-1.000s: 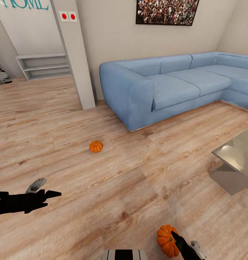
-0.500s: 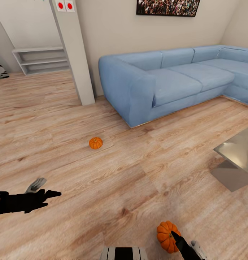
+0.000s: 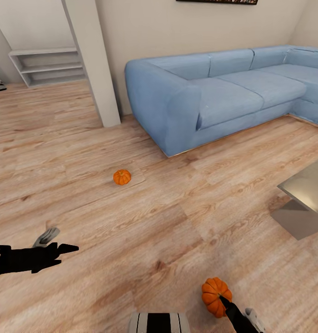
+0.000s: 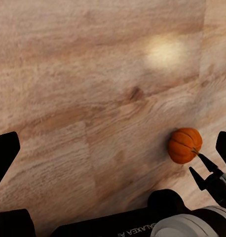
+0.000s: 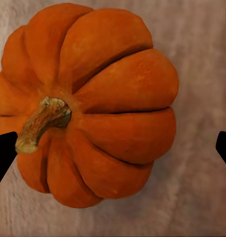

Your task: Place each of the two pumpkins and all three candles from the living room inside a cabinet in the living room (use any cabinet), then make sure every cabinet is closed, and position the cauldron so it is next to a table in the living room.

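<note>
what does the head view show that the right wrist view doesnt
The head view takes in the room: a second pumpkin lying further off on the wood floor, the blue sofa, a pillar, grey shelves, a table corner, and the left tool. The right wrist view adds close detail: the near pumpkin with its curved stem and ribs, with a dark fingertip at each side edge, apart from each other. Both show that near pumpkin by the right tool.

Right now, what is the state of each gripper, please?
Left gripper: open, holding nothing.
Right gripper: open just above the near pumpkin, not closed on it.
</note>
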You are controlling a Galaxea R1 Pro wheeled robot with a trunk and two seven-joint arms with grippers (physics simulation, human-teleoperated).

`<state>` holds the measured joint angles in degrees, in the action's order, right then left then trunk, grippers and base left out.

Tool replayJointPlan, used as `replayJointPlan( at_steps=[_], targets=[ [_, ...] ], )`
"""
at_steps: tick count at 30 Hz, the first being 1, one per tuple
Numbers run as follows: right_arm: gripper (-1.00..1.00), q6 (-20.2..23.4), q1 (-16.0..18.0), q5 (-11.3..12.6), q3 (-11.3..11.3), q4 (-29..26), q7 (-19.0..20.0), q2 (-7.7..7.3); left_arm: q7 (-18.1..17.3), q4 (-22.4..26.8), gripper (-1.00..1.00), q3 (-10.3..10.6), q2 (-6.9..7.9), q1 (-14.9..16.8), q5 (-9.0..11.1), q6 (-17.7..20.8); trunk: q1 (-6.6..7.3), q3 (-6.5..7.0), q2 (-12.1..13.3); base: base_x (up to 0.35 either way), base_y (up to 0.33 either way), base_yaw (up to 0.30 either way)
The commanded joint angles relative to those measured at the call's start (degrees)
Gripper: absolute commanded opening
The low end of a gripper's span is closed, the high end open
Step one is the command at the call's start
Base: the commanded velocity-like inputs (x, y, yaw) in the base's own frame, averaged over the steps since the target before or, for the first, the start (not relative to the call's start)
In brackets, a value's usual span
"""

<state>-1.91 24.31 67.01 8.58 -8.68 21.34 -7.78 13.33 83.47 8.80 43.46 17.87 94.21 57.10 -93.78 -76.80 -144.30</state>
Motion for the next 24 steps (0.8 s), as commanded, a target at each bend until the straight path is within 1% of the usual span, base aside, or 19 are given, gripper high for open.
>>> replayJointPlan(
  at_steps=[1,15,20,24],
  targets=[
    [1.0,-0.2,0.03,0.49,0.48,0.07,0.19,-0.03,0.56,0.05,1.0,0.08,0.04,0.04,0.62,0.03,0.01,-0.05,-0.02,0.0,0.0,0.0],
    [1.0,-0.2,0.03,0.55,0.48,0.07,0.19,0.05,0.56,0.03,1.0,0.08,-0.02,0.05,0.62,0.03,0.01,-0.05,-0.02,0.0,0.0,0.0],
    [1.0,-0.2,0.03,0.57,0.48,0.07,0.19,0.05,0.56,0.04,1.0,0.08,-0.04,0.04,0.62,0.03,-0.12,-1.15,-0.09,0.0,0.0,0.0],
    [1.0,-0.2,0.03,0.57,0.48,0.07,0.19,0.05,0.56,0.04,1.0,0.15,-0.04,0.04,0.62,0.03,-0.12,-1.15,-0.09,0.0,0.0,0.0]
  ],
)
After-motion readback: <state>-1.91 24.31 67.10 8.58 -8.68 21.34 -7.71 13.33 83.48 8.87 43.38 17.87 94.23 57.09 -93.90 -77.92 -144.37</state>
